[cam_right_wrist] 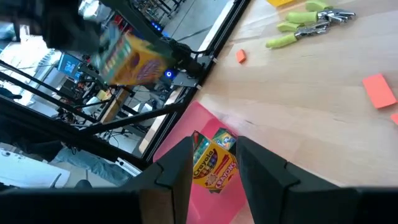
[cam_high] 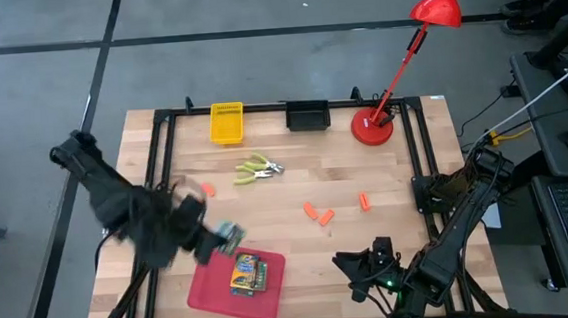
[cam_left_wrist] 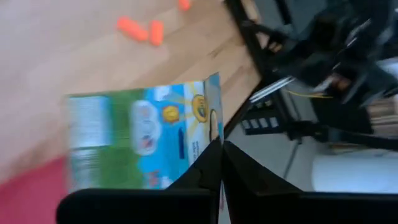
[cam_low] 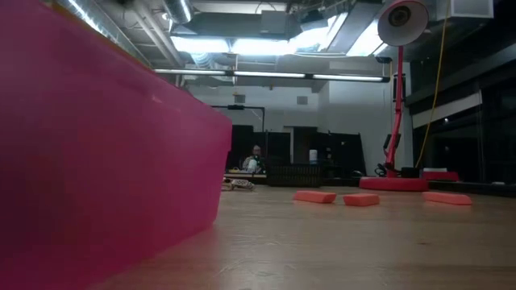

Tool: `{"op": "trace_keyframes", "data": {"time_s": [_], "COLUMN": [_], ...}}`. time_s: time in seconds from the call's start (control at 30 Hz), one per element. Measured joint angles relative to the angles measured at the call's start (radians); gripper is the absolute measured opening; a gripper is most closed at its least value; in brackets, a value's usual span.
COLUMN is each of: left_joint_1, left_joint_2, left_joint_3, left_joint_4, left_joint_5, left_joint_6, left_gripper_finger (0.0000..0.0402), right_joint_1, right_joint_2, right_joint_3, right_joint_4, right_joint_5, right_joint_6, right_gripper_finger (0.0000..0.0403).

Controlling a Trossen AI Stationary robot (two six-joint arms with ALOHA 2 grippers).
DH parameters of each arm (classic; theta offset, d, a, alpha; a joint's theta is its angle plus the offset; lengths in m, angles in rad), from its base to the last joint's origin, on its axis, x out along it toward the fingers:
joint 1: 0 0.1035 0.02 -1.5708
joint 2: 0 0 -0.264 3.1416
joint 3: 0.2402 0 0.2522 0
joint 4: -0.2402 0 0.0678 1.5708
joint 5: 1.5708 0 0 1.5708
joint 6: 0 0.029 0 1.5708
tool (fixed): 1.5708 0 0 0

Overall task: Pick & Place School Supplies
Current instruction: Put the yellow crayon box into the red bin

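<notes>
My left gripper [cam_high: 213, 240] hovers over the far left corner of the red tray [cam_high: 213, 292] and is shut on a green-and-yellow crayon box [cam_high: 231, 235]. The right wrist view shows that box in the air [cam_right_wrist: 130, 59]. More crayon boxes lie piled in the tray. Yellow-green implements with metal tips [cam_high: 258, 168] lie on the table toward its far side. Orange pieces [cam_high: 318, 214] [cam_high: 364, 201] lie near the middle, and one more [cam_high: 207, 189] to the left. My right gripper [cam_high: 357, 265] waits open by the near right edge. My left gripper pinches the crayon box between its two fingers at one narrow edge [cam_left_wrist: 213, 127]. The box sticks out past the fingertips [cam_left_wrist: 208, 165] toward the table's right. It is lifted clear, above the tray's corner.
A yellow bin [cam_high: 226, 123] and a black bin [cam_high: 307, 114] stand at the far edge. The red desk lamp's base [cam_high: 372, 128] is at the far right. A black frame [cam_high: 159, 168] runs round the tabletop. In the low view the tray wall [cam_low: 105, 161] fills the left.
</notes>
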Motion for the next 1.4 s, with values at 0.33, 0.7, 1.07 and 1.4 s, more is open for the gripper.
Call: {"op": "trace_keyframes", "data": {"time_s": [0.33,0.7,1.07,1.4], "left_joint_1": [-0.234,-0.184,-0.134,-0.055], "left_joint_2": [0.280,0.448,0.455,0.455], "left_joint_3": [-0.001,-0.002,-0.002,-0.002], "left_joint_4": [-0.119,-0.042,-0.045,0.047], "left_joint_5": [-0.163,-0.169,-0.163,-0.135], "left_joint_6": [-0.515,-0.524,-0.474,-0.316], "left_gripper_finger": [0.0002,0.0002,0.0003,0.0003], "right_joint_1": [0.000,0.000,0.000,0.001], "right_joint_2": [0.000,0.000,0.000,0.000], "right_joint_3": [0.000,0.000,0.000,0.000], "right_joint_4": [0.001,0.045,0.088,0.088], "right_joint_5": [-0.008,-0.024,-0.025,-0.025], "right_joint_6": [-0.003,-0.025,-0.090,-0.095], "right_gripper_finger": [0.0128,0.0128,0.0128,0.0128]}}
